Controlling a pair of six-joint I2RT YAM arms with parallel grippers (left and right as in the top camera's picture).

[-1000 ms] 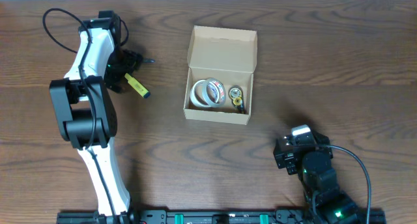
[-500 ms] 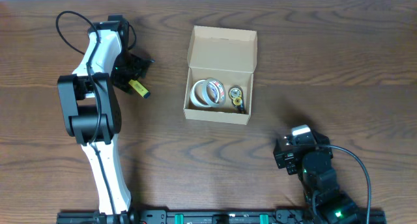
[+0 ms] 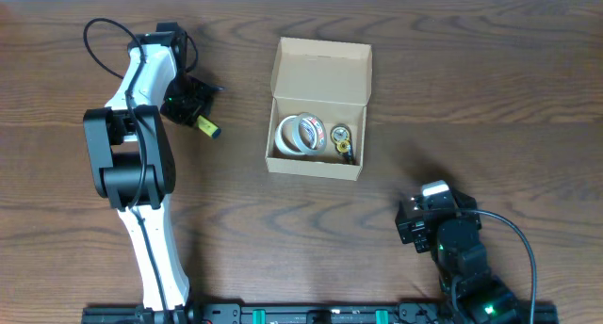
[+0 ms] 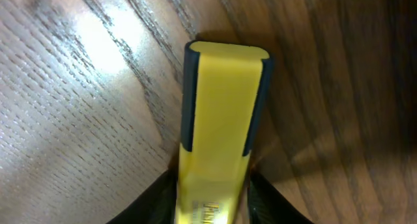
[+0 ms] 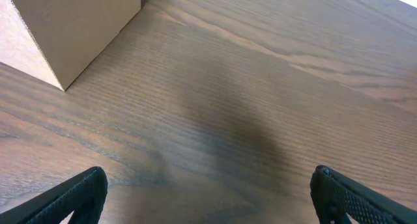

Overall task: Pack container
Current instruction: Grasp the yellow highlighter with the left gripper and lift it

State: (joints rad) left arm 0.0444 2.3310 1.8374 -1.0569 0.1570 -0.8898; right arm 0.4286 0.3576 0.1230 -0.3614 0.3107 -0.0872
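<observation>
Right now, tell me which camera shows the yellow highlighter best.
Left wrist: the yellow highlighter fills the frame, its black edges clear, pinched in the left end effector. Overhead shows it only as a small yellow sliver at that end effector. Right wrist misses it entirely.

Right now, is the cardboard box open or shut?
Open: the container has its flap lid folded back, tape rolls visible inside.

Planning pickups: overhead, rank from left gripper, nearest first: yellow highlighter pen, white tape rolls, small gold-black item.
1. Yellow highlighter pen, at left gripper.
2. White tape rolls, left in tan cardboard box.
3. Small gold-black item, right in it.
</observation>
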